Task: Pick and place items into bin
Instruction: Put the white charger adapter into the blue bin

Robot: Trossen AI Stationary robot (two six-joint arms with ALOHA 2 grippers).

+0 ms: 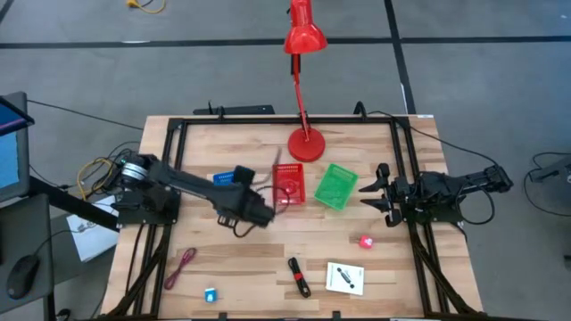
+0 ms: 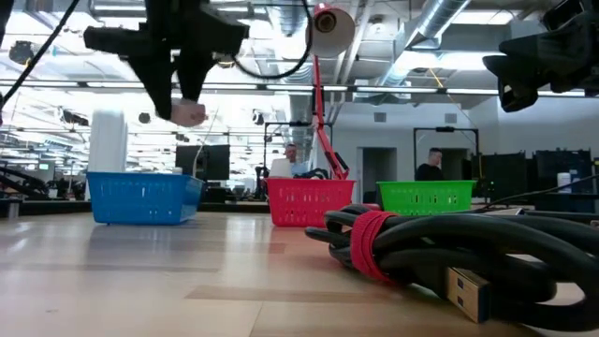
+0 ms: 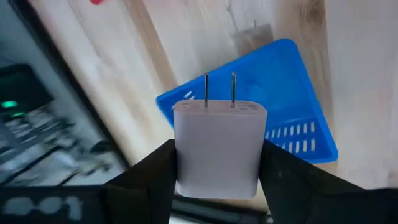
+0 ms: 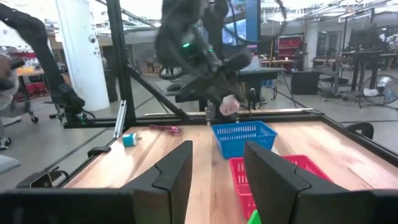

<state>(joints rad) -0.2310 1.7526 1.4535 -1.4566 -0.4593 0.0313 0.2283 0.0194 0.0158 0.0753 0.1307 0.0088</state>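
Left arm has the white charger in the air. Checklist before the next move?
1. Grip: left claw shut on the white two-prong plastic charger block: ok.
2. Charger lifted off the wooden table: ok.
3. Left claw over the blue plastic mesh basket: ok.
4. Basket upright, opening up: ok.
5. Right claw open, parked near the table's right edge, away from the drop: ok.
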